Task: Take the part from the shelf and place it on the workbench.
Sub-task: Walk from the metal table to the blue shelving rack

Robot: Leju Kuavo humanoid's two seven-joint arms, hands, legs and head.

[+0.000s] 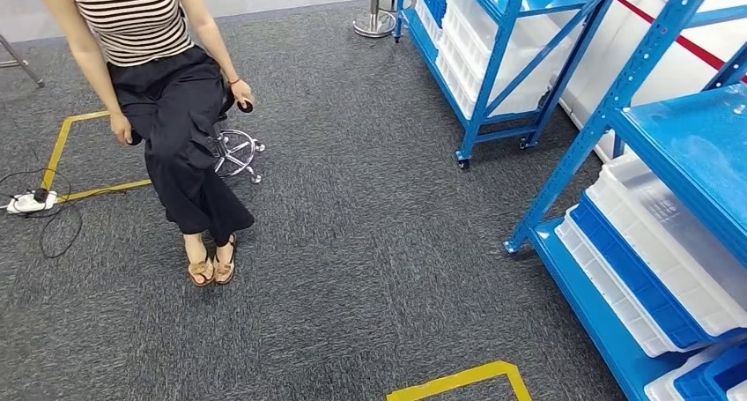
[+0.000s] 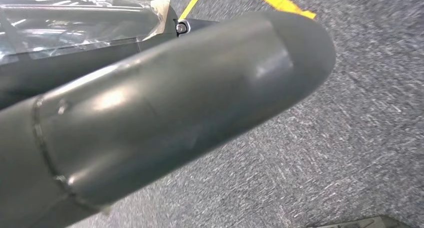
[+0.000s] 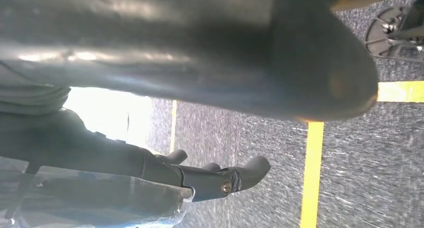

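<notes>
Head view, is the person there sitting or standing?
Sitting: the person is perched on a stool whose chrome base shows behind the legs, which slope forward to feet on the floor.

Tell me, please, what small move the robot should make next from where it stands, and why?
Probably a turn to its right, toward the near blue shelf. That shelf sits at the right edge of the head view with its white and blue trays only partly in frame, while grey carpet fills the middle and a seated person is at the left. The right robot hand hangs over floor, holding nothing.

Seated person [image 1: 172, 110] on stool [image 1: 236, 150], yellow floor tape [image 1: 462, 380], power strip [image 1: 28, 203]
</notes>
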